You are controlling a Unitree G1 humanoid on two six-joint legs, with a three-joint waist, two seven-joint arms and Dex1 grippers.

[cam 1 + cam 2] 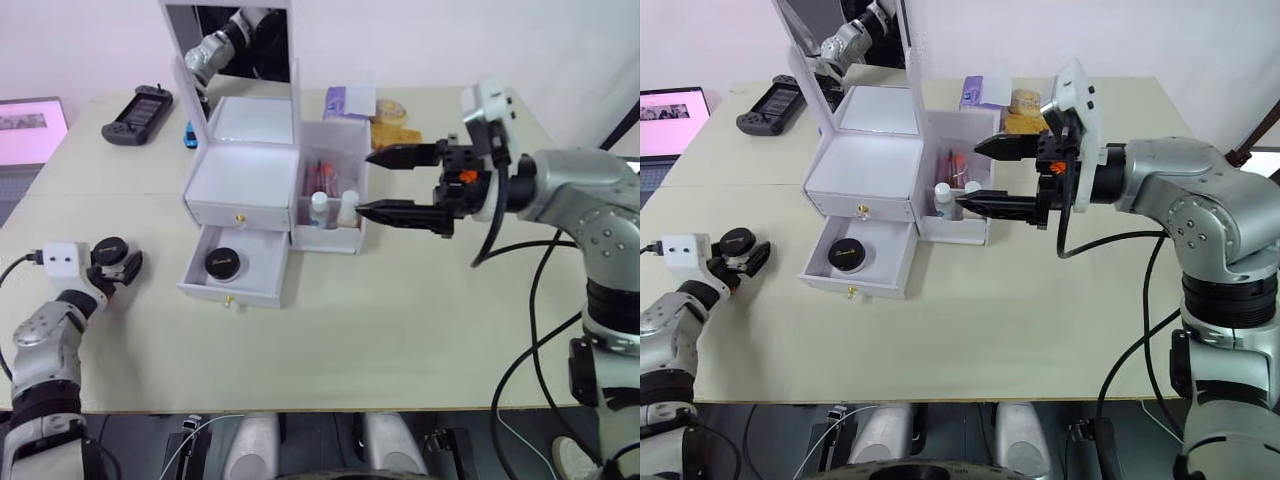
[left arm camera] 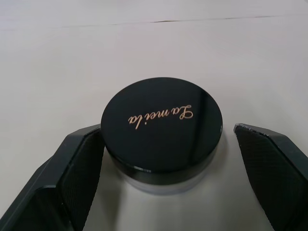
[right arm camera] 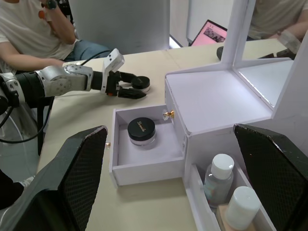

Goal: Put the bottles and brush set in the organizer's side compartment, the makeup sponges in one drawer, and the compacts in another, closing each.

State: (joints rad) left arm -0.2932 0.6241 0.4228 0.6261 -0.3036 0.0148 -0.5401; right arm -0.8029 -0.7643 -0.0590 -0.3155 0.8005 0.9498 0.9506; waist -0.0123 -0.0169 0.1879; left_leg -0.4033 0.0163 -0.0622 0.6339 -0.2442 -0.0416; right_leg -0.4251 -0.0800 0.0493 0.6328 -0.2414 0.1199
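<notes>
A wide, pale beige tabletop (image 1: 400, 330) is spread beneath the right pincer (image 1: 365, 183), and a thin straight seam (image 1: 110, 194) is seen crossing it a little beyond the left pincer (image 1: 112, 262). A plain white wall (image 1: 450, 40) is seen rising behind the table's far edge, well beyond the right pincer, while a dark grey floor (image 1: 150, 440) is glimpsed below the near edge. An open laptop with a pink-lit screen (image 1: 30, 125) is placed far beyond and outward of the left pincer, and a black handheld game controller (image 1: 137, 102) is laid near it.
</notes>
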